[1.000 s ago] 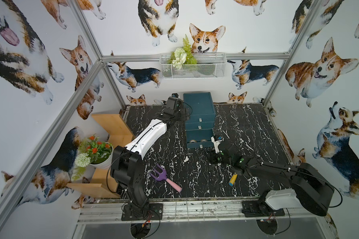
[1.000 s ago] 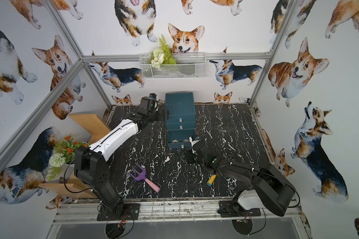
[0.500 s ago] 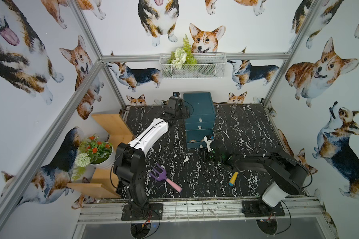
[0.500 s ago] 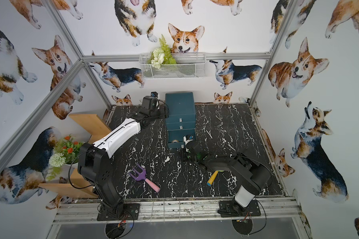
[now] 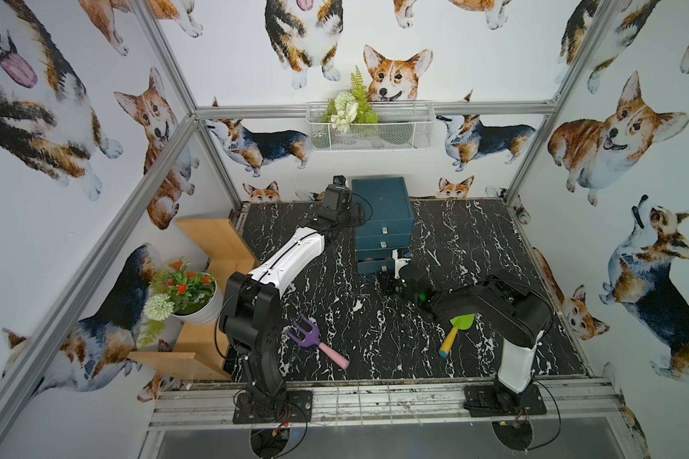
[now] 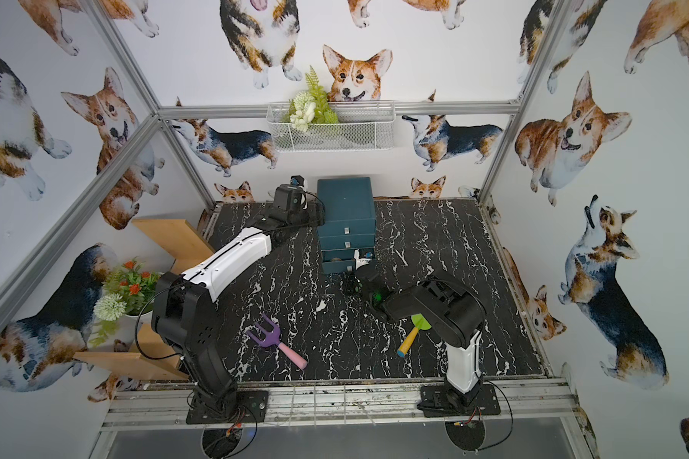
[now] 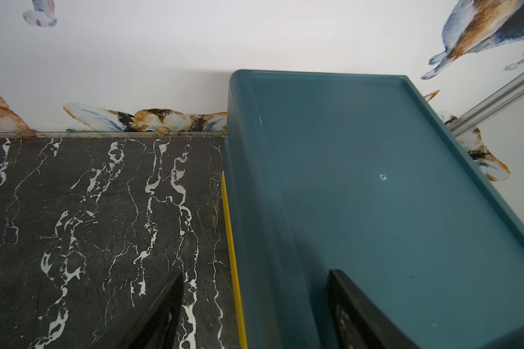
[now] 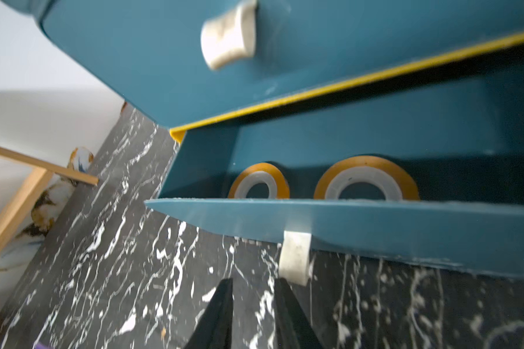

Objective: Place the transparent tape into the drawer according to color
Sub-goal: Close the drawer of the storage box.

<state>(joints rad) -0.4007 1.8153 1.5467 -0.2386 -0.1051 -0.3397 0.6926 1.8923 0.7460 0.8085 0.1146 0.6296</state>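
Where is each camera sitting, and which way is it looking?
Top views: high above the front, looking down at the table and blue cabinet; the left arm and right arm show whole.
Left wrist: on the left arm, facing the back wall across the cabinet's top; fingers of the left gripper show.
Right wrist: low over the table, facing the open bottom drawer holding two orange tape rolls; fingers of the right gripper show.
Shared: both wrist views see the cabinet.

spread left pincer (image 7: 254, 273) straddles side edge of teal drawer unit (image 7: 375, 196).
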